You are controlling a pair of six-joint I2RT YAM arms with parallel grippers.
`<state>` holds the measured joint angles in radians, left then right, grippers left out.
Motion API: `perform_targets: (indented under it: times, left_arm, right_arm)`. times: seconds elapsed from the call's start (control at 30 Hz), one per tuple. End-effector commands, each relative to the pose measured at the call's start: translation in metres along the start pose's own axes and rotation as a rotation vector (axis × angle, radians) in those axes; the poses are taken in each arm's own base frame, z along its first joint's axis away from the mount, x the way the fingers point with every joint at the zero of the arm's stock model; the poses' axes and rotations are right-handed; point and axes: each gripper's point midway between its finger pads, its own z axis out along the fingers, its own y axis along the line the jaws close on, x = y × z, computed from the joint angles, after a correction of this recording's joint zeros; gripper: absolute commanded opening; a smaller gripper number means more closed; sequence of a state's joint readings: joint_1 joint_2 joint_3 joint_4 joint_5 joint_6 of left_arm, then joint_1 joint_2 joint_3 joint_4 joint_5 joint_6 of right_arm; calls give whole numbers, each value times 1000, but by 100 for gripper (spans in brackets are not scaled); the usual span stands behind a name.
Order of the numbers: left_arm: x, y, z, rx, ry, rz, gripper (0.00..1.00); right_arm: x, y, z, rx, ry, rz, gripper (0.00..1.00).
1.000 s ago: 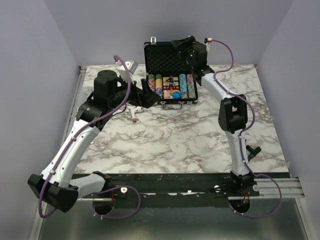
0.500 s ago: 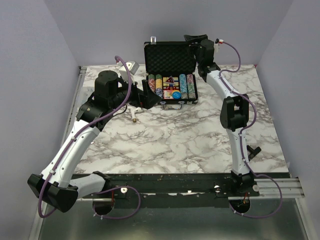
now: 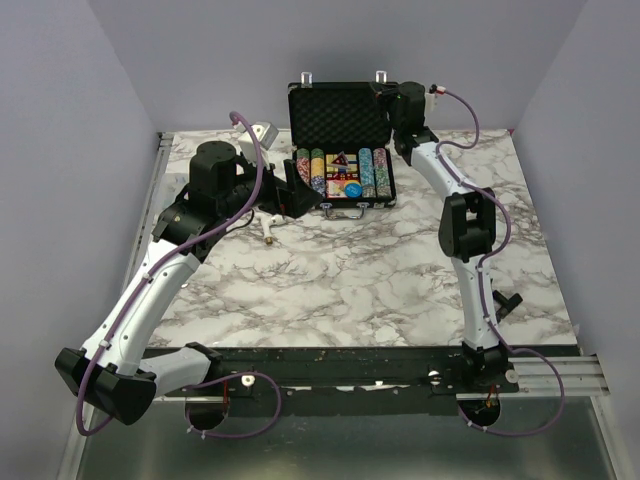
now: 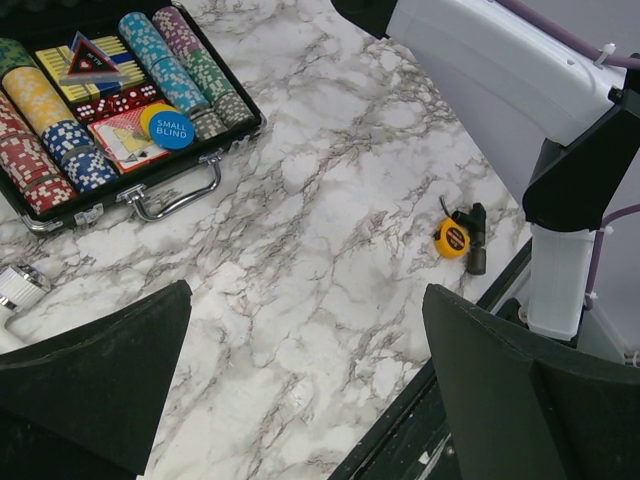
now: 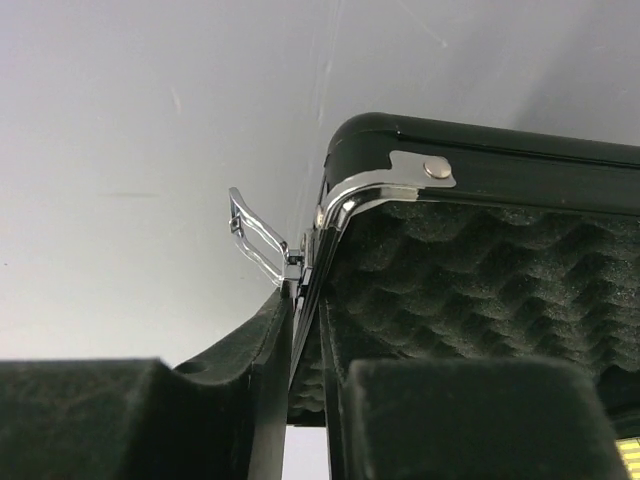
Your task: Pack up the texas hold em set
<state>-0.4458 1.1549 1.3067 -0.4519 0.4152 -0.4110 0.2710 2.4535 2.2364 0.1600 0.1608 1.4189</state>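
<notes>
The texas hold em set is a black briefcase standing open at the back of the table, its foam-lined lid upright. Its base holds rows of multicoloured chips, a red card box and a blue disc over a yellow one. My right gripper is shut on the lid's top right rim, one finger behind the lid and the other in front, near a silver latch. Beside the case's left end, my left gripper stands wide open over bare table.
A yellow-and-black tape measure lies near the right arm's base. A small white plastic object lies just left of the case, below my left gripper. The purple back wall stands close behind the lid.
My right gripper has moved along the lid's top edge to its right corner and closed on the rim. The left arm and the case have not moved.
</notes>
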Motion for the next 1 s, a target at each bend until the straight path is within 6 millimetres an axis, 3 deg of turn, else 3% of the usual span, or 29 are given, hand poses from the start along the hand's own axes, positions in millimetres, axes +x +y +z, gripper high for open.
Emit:
perform_targets:
  times: [0.0, 0.23, 0.5, 0.73, 0.97]
  left_arm:
    - [-9, 0, -2, -17, -28, 26, 99]
    - [-4, 12, 7, -47, -8, 19, 99]
    - [1, 30, 17, -66, 11, -26, 98]
    - [5, 42, 25, -56, 26, -71, 98]
    - [20, 40, 47, 61, 100, -152, 99]
  right_arm:
    - [6, -10, -3, 10, 41, -3, 14]
    - [2, -17, -41, 35, 58, -86, 1]
    - [0, -22, -88, 38, 87, -134, 1]
    - [-1, -56, -130, 93, 106, -154, 5]
    - [20, -107, -169, 171, 237, -191, 10]
